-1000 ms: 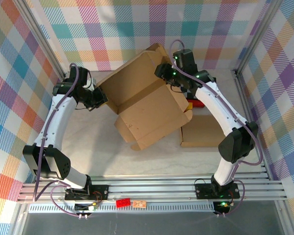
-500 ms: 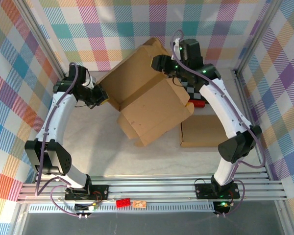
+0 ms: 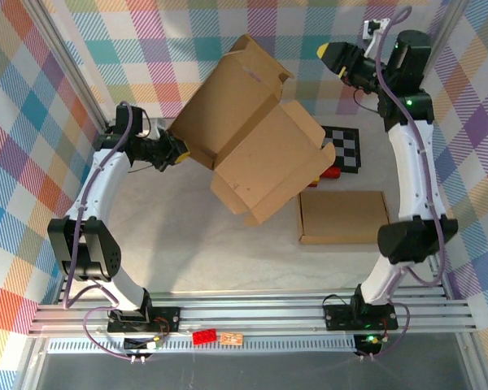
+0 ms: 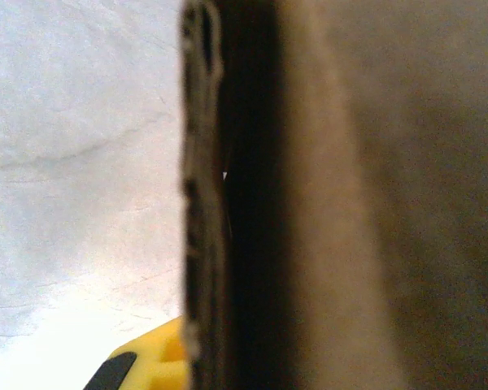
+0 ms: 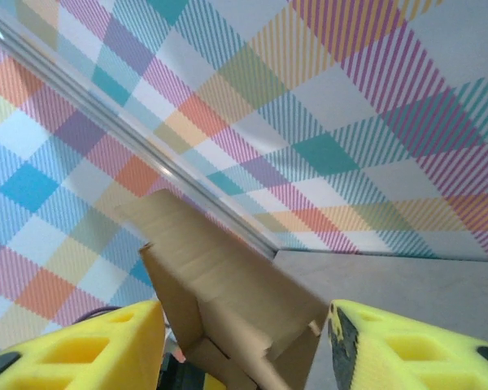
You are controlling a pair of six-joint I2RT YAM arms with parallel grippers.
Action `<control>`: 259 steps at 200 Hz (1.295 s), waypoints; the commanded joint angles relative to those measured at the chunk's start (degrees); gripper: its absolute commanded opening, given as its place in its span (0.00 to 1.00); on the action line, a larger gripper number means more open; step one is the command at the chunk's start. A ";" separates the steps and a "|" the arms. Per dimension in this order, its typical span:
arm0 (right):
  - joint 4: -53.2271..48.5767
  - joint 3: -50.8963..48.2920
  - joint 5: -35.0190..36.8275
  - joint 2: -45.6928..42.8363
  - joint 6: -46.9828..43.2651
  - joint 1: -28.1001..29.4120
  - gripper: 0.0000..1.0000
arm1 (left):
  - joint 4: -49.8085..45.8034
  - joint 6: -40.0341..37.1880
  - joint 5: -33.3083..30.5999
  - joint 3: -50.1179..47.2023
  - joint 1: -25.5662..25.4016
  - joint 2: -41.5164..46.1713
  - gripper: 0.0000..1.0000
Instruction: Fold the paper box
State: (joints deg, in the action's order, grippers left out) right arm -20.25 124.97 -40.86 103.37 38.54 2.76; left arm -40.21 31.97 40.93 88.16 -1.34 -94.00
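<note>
While the left gripper (image 3: 179, 153) pinches its left edge, the paper box (image 3: 256, 138) hangs tilted at centre, partly covering a red object (image 3: 332, 171) beside the checkerboard mat (image 3: 347, 146). The right gripper (image 3: 329, 53), jaws spread, sits far right, apart from the box. A flat cardboard sheet (image 3: 343, 217) lies near right.

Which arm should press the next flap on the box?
Probably right: the right gripper is free, jaws apart, facing the box; the left gripper is clamped on the box's edge, steadying it.

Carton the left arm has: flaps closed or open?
Open. Top view: the carton hangs tilted, its far flap sticking out unfolded; the left gripper pinches one panel edge.
</note>
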 commanded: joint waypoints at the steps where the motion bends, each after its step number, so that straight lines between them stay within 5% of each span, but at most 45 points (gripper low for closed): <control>1: 0.53 5.18 -12.81 6.95 1.59 0.56 0.54 | 4.39 1.69 6.92 -1.43 0.67 -1.33 0.00; 60: 10.91 8.48 -21.33 13.51 7.25 0.75 0.54 | 2.61 -0.54 10.19 -1.81 0.70 -3.47 0.00; 87: 3.77 13.78 -23.23 17.10 3.95 1.27 0.54 | 1.12 -2.52 11.52 -1.27 0.60 -4.59 0.00; 144: 4.76 17.79 -25.07 20.69 5.67 2.73 0.54 | -1.54 -5.51 12.11 -1.14 0.37 -6.15 0.00; 259: -1.81 17.86 -28.97 21.61 1.21 5.72 0.51 | -8.14 -10.96 10.62 0.88 -1.21 -7.50 0.00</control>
State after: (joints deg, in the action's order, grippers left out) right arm -18.81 141.18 -67.20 125.91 43.64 7.86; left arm -46.63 22.44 50.02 86.83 -2.17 -100.79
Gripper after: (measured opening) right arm 0.516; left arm 0.067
